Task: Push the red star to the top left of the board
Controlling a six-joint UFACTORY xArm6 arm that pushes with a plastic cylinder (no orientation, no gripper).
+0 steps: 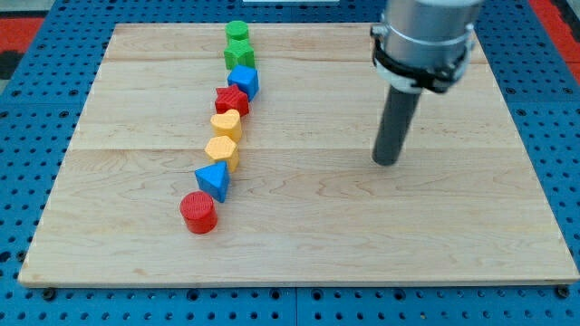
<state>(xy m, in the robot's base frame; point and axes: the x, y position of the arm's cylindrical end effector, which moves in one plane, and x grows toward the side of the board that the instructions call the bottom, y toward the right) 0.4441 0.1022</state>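
Observation:
The red star [232, 100] lies on the wooden board [299, 226], in the upper half of a slanted line of blocks left of centre. Just above it is a blue block [245, 81], just below it a yellow heart [226, 123]. My tip [387, 162] rests on the board far to the right of the star, touching no block. The top left part of the board is above and left of the star.
The line runs from the view's top down: green cylinder [236, 32], green block [239, 56], blue block, red star, yellow heart, yellow hexagon [221, 150], blue triangle [214, 180], red cylinder [198, 212]. Blue pegboard surrounds the board.

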